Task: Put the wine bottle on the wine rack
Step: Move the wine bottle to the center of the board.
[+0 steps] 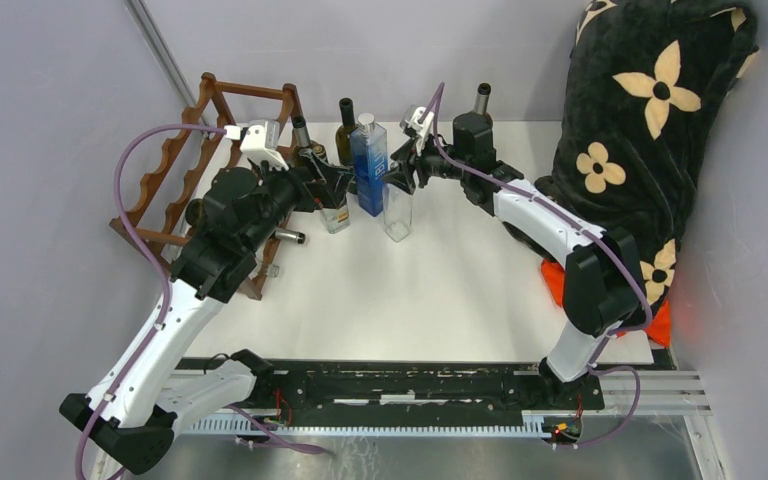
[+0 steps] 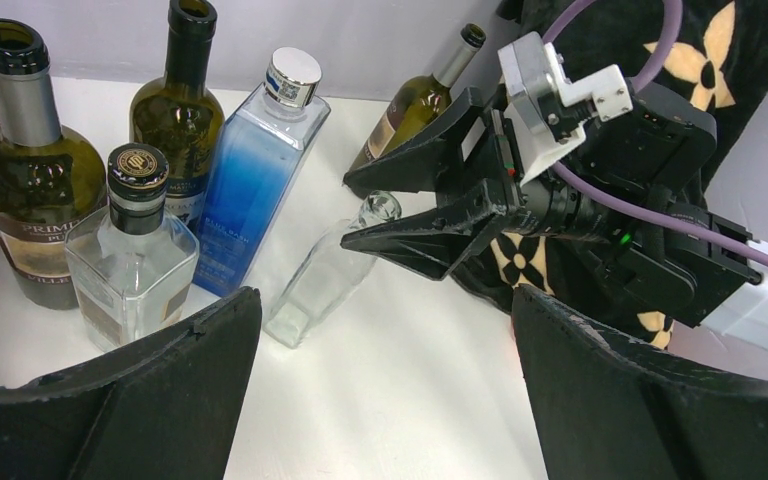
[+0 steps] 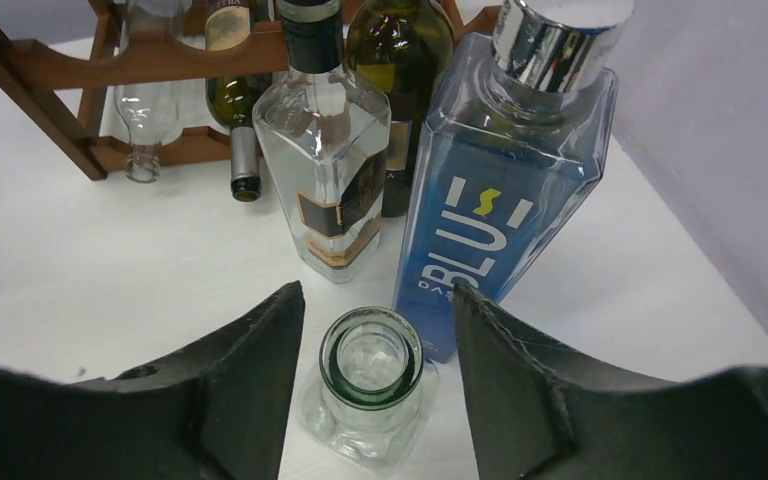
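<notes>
- The right gripper (image 3: 377, 295) has its jaws partly spread on either side of the open mouth of a clear glass bottle (image 3: 370, 360). A narrow gap shows on both sides, so the jaws do not pinch it.
- The left gripper (image 2: 385, 300) has its jaws spread wide. They hold and touch nothing, and hang over the worktop (image 1: 440, 290) just beside the group of bottles.
- The wine rack (image 3: 70, 68) stands at the far left corner of the worktop. A green bottle (image 3: 232, 110) lies in it, neck outward.
- A blue bottle (image 3: 505, 190) with a silver cap stands just beside the clear one. Its big white letters read "BLU", with "DAS" in smaller type below, cut off by the jaw.
- A square clear bottle (image 3: 325, 170) carries a black-and-gold label, too small to read.
- A green wine bottle (image 2: 35, 170) stands near the far edge, left of the group. Its label starts with "PRIM".
</notes>
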Robot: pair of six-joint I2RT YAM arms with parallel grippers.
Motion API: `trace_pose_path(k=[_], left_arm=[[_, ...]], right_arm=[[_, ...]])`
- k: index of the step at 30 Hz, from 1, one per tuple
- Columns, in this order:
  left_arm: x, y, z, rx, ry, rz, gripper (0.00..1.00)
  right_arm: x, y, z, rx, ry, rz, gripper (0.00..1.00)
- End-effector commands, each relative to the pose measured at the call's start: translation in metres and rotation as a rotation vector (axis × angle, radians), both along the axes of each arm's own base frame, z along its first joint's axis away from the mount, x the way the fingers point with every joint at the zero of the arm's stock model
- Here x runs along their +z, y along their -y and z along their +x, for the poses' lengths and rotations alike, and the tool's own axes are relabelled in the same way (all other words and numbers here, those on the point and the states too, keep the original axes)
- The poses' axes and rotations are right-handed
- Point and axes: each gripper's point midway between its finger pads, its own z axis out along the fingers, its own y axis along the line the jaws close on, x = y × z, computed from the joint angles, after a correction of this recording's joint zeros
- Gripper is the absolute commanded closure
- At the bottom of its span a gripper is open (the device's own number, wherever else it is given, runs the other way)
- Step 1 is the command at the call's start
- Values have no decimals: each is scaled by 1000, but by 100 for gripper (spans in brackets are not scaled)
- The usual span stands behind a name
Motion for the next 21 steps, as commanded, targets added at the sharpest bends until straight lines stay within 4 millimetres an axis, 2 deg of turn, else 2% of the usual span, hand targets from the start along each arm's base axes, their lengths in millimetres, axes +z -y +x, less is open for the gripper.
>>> trace_pose_path(k=[1,3,5,10,14,16,21], left_arm=[[17,-2,1,17,37,-61,0],[17,-3,1,19,37,-59,0],[16,-3,1,23,36,-57,0],[19,-2,1,15,41,-57,0],[17,-4,-1,21,41,-54,0],[16,-5,-1,23,39,-54,0],[16,-3,0,17,42,-54,0]], right_arm=[[22,-2,13,-31,50,34,47],[20,0,13,-35,65,18,62],[22,4,13,-45,85,1,71],[41,17,13,-74,157,-23,87],[63,41,19,-101,177,-3,92],[70,59,25,-129,172,8,93],[68,107,39,-214,139,15,94]])
